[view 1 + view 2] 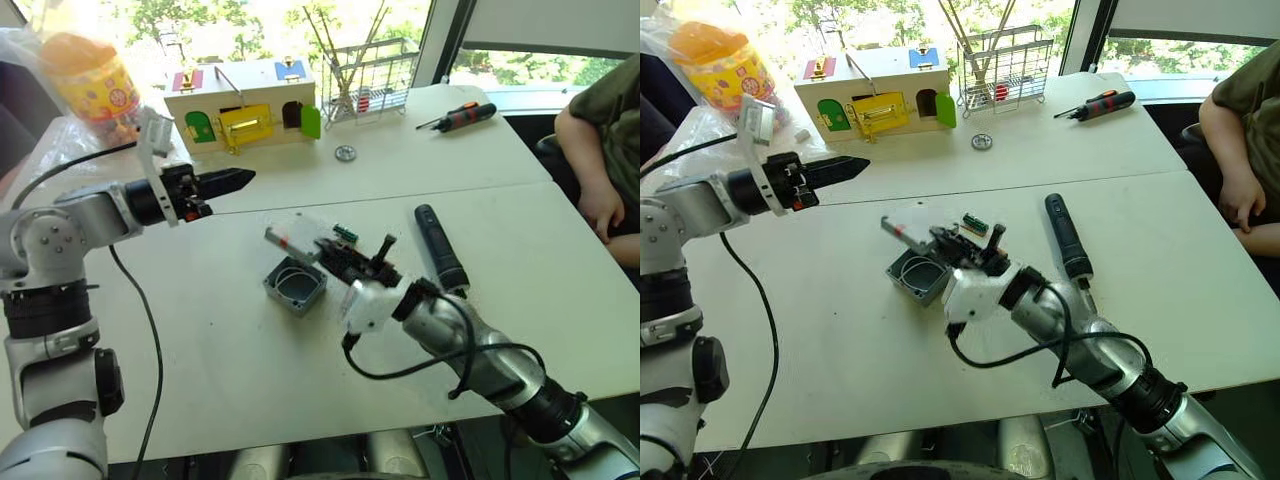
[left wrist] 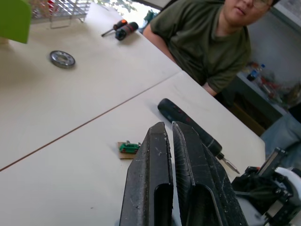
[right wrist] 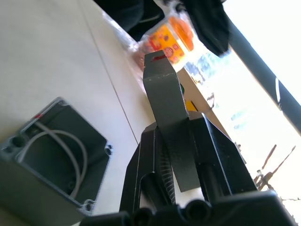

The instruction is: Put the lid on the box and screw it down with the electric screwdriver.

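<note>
Grey lid (image 3: 165, 101) held tilted just above the open box (image 1: 296, 285).

The right gripper (image 1: 335, 254) pinches the flat lid edge-on; the box shows a white wire inside. The electric screwdriver (image 1: 439, 246) lies right of the box. The left gripper (image 1: 236, 181), fingers pressed together and empty, hovers beyond it.

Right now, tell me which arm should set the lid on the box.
Right. Its end effector already grips the lid just above the open box. The left end effector is shut, empty and raised off to the side.
</note>
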